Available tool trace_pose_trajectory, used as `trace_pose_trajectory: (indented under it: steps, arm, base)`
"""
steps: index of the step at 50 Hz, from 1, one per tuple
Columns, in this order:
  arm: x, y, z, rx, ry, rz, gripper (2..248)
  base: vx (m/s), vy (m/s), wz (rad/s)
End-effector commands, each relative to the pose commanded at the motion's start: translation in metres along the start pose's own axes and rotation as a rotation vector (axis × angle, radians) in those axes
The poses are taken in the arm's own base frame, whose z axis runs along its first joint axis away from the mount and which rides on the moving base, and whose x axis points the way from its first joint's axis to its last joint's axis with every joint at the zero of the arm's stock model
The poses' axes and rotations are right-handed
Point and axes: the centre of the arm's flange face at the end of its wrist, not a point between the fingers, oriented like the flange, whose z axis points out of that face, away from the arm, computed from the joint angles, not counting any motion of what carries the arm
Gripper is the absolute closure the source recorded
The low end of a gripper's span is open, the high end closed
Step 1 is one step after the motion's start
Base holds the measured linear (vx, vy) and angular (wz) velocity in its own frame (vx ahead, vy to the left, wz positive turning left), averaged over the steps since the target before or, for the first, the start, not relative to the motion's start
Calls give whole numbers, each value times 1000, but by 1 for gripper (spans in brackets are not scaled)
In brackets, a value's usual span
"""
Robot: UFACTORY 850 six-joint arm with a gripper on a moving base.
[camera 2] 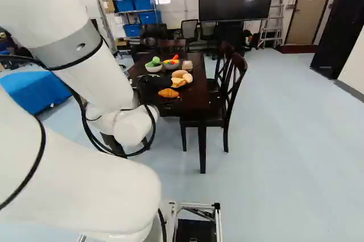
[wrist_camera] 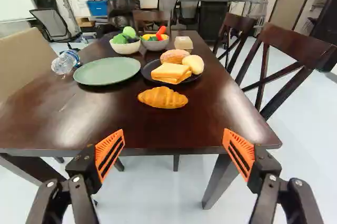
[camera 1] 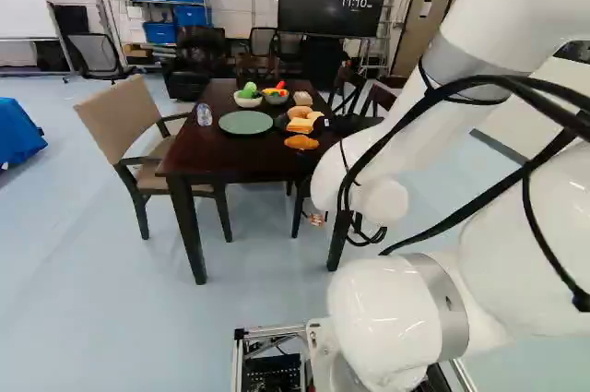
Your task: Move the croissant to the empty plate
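My black gripper (camera 2: pixel 150 85) shows partly at the table's near part in the right base view, beside the arm. In the wrist view the gripper (wrist_camera: pixel 174 131) is open, its orange pads wide apart with nothing between them. The croissant (wrist_camera: pixel 162 98) lies on bare wood ahead of the fingers, near the middle of their gap. Beyond it and to one side is the empty green plate (wrist_camera: pixel 107 71), flat on the table. A dark plate (wrist_camera: pixel 149 70) just behind the croissant holds bread pieces (wrist_camera: pixel 171 71).
Two bowls (wrist_camera: pixel 125 48) of toy food and a small box (wrist_camera: pixel 183 43) stand farther back on the table (wrist_camera: pixel 105 118). A clear bottle (wrist_camera: pixel 64 62) lies beside the green plate. Chairs (camera 2: pixel 230 88) flank the table, and its near edge lies ahead of the fingers.
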Motion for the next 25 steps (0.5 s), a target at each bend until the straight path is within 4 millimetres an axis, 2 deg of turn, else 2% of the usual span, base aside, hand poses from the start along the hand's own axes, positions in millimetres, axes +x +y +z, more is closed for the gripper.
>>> trace_pose_trajectory:
  steps: [9,25]
  arm:
    - [5,0,3,0,9,0,3]
    - [31,0,25,0,42,0,3]
  base:
    - [0,0,0]
    - [0,0,0]
